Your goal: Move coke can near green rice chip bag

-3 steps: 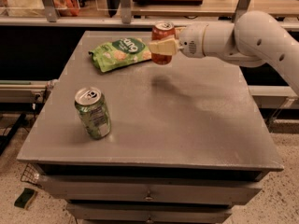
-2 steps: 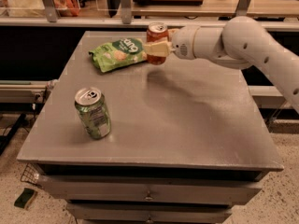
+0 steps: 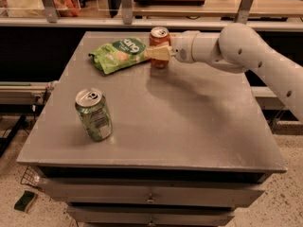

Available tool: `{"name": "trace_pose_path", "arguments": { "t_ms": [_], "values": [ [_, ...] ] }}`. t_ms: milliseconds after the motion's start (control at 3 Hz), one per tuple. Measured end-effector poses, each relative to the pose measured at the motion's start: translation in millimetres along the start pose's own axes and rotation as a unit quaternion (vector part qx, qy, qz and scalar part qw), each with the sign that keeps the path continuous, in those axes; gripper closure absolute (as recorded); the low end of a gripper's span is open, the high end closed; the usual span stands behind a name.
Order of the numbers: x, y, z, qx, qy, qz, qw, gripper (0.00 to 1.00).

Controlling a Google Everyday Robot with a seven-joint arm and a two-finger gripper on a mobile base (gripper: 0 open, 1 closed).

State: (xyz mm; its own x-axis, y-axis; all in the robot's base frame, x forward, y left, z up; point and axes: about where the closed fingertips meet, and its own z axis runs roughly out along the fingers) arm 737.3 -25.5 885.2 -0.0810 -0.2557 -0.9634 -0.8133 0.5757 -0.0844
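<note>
My gripper point(image 3: 157, 54) is releasing the red aluminium coke can point(image 3: 159, 36) just beside the crinkled green rice chip bag point(image 3: 118, 54), now that it is set down on the table.

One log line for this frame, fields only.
gripper: far end of grey table, opening around red aluminium coke can | can: upright, beside crinkled green rice chip bag | green soda can: near-left, apart

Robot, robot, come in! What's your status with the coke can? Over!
Gripper at far side of table, jaws opening around coke can. Can close beside green rice chip bag. Green can near front, out of the way.
</note>
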Motion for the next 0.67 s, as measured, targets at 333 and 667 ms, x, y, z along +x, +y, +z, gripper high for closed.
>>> {"name": "trace_pose_path", "arguments": {
  "t_ms": [333,667],
  "values": [
    [9.4,-5.1,-3.2,0.009,0.011,0.000,0.9999,0.56],
    [6.6,-5.3,-4.0,0.009,0.011,0.001,0.9999,0.32]
  ]
}}
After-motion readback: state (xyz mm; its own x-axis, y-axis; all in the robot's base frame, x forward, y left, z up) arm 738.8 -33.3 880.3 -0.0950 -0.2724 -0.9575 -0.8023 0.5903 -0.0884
